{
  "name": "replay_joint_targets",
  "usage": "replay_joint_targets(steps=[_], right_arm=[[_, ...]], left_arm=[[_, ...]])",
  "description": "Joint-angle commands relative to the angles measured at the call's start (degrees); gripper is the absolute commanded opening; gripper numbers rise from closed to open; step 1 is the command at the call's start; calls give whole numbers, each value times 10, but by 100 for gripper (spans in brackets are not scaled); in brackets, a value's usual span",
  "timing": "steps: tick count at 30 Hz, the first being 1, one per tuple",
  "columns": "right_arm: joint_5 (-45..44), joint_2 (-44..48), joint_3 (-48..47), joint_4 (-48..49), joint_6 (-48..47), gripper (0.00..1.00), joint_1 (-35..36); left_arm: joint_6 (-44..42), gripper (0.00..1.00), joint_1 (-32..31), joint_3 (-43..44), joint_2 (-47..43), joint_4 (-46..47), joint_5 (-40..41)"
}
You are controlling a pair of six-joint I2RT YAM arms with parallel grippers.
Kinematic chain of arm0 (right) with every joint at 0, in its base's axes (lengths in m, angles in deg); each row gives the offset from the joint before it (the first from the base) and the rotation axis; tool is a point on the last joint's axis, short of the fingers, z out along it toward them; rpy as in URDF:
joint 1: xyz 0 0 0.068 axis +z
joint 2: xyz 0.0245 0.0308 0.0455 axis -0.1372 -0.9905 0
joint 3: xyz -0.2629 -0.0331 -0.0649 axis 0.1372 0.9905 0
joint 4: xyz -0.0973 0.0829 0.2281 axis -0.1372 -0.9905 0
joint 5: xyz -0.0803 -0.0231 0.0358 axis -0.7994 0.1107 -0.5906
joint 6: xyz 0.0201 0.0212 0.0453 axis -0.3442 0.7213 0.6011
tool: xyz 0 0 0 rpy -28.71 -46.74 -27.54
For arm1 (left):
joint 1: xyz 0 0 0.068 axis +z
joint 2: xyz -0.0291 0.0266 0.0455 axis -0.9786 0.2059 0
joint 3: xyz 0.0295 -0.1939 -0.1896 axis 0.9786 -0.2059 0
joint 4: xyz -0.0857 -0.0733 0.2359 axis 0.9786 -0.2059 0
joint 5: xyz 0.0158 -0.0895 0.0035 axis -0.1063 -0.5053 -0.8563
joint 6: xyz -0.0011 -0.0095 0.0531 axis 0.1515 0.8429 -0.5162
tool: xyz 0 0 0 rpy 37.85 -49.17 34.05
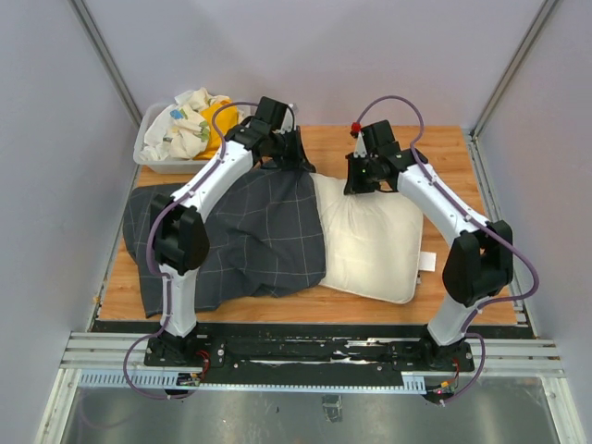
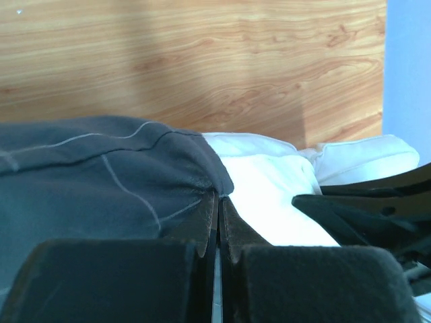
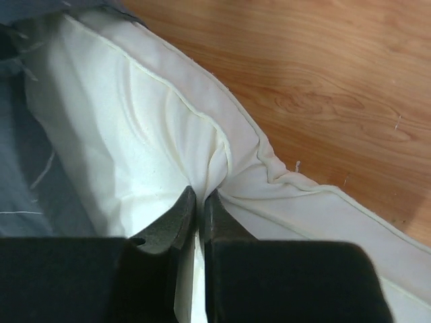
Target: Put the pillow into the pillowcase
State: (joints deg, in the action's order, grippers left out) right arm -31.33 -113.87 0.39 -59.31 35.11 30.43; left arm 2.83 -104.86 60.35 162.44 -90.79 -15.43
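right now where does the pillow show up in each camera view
top external: the pillow lies right of centre, its left end meeting the pillowcase.
left wrist: a white patch at middle right.
right wrist: it fills the middle, running from upper left to lower right.
shared landmark: the dark grey gridded pillowcase borders the pillow on the left in all three views.

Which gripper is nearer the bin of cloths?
Left. The left gripper pinches the pillowcase edge just right of the bin; the right gripper grips the pillow farther right.
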Motion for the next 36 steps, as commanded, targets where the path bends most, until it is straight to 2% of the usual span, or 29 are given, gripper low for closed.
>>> replay_joint_targets(steps=[1, 11, 18, 20, 22, 23, 24, 26, 30, 36], right_arm=[[25, 29, -37, 6, 6, 1, 8], [45, -5, -84, 15, 18, 1, 25], [11, -17, -92, -2, 25, 1, 31], [0, -10, -74, -5, 30, 9, 25], [-2, -1, -51, -1, 32, 33, 17], [-7, 3, -40, 2, 29, 48, 14], [-12, 7, -27, 5, 22, 58, 10], [-22, 13, -2, 22, 9, 70, 2], [-9, 12, 21, 5, 15, 73, -20], [-42, 89, 83, -22, 34, 76, -20]], left_arm=[[10, 0, 2, 25, -28, 13, -36], [41, 0, -5, 40, -14, 43, -106], [25, 0, -11, 24, -15, 37, -88], [18, 0, -11, 15, -15, 35, -84], [15, 0, -10, 7, -12, 37, -85], [14, 0, -11, 6, -9, 37, -89], [11, 0, -10, 6, -7, 36, -92], [8, 0, -10, 8, -5, 36, -92], [2, 0, -8, 12, -2, 29, -85], [-8, 0, -3, 22, 11, 20, -80]])
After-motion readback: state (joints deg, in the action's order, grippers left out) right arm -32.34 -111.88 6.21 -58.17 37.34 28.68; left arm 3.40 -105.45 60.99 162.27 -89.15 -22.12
